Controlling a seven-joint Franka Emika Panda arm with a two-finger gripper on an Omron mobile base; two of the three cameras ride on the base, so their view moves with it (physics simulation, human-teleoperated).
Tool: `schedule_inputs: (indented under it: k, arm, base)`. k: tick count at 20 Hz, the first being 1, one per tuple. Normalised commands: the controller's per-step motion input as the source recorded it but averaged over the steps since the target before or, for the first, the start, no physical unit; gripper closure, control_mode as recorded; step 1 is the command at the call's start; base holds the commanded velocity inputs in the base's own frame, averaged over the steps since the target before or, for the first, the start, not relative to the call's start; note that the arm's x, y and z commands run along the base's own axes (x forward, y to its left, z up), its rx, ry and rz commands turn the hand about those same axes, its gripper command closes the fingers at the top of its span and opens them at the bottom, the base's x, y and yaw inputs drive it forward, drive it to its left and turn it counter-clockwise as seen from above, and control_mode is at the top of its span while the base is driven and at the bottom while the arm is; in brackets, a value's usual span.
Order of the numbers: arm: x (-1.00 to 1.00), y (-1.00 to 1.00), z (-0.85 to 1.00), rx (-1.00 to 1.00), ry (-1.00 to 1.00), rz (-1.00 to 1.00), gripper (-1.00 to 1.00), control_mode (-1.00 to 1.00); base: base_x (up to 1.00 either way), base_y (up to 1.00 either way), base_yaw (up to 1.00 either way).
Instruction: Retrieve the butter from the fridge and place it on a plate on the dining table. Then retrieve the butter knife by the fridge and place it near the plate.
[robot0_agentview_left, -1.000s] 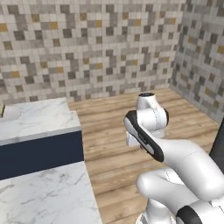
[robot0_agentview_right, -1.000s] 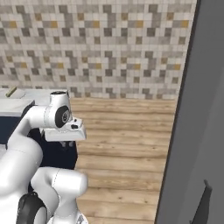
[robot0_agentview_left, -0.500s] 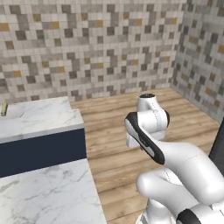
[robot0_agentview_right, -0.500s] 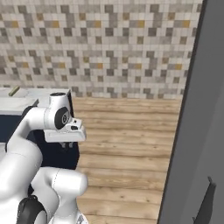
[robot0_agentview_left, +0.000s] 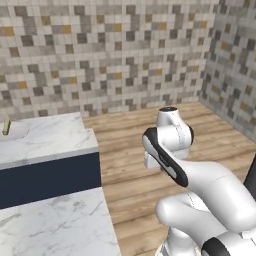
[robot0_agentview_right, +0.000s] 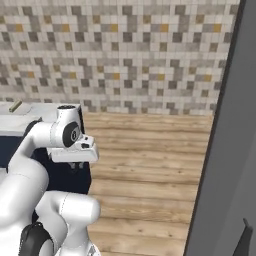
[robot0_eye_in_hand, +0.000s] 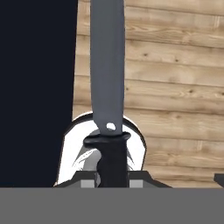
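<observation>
Hand cam: the butter knife (robot0_eye_in_hand: 108, 87) sits pinched in the gripper (robot0_eye_in_hand: 112, 178), black handle low between the fingertips, grey blade running straight up the frame. Fingers are pressed tight on the handle. Behind the blade: wood plank floor (robot0_eye_in_hand: 175, 87) on the right, a navy panel (robot0_eye_in_hand: 37, 87) on the left, prob. the table base.

Left base cam: arm folded mid-frame, wrist (robot0_agentview_left: 172, 135) hanging over the floor (robot0_agentview_left: 130, 150), just beside the corner of the dining table (robot0_agentview_left: 50, 225). Marble top w/ navy base; a higher marble ledge (robot0_agentview_left: 50, 140) sits behind it. On the ledge's far left, the plate (robot0_agentview_left: 12, 131) shows as a white rim, w/ the butter (robot0_agentview_left: 6, 126) on it, a small olive stick. It looks upright or tilted there, too small to be sure. Knife itself is hidden by the arm in this view.

Right base cam: hand (robot0_agentview_right: 75, 150) seen from the other side, over the navy base. The butter (robot0_agentview_right: 15, 106) shows at far left. The fridge (robot0_agentview_right: 225, 150) takes the right side as a grey slab, its dark handle (robot0_agentview_right: 245, 240) at the bottom corner. Tiled mosaic wall (robot0_agentview_right: 125, 50) behind.
</observation>
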Motion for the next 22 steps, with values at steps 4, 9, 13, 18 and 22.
schedule_inputs:
  k: [4, 9, 13, 18, 22]
  arm:
    - [0.0, 0.0, 0.0, 0.0, 0.0, 0.0, 1.0, 1.0]
    - [0.0, 0.0, 0.0, 0.0, 0.0, 0.0, 1.0, 1.0]
    - [0.0, 0.0, 0.0, 0.0, 0.0, 0.0, 1.0, 1.0]
    - [0.0, 0.0, 0.0, 0.0, 0.0, 0.0, 1.0, 1.0]
    - [0.0, 0.0, 0.0, 0.0, 0.0, 0.0, 1.0, 1.0]
  base:
    - [1.0, 0.14, 0.0]
    - [0.53, 0.11, 0.0]
    - [-0.58, -0.1, 0.0]
    - [-0.82, -0.42, 0.01]
    - [-0.47, -0.07, 0.05]
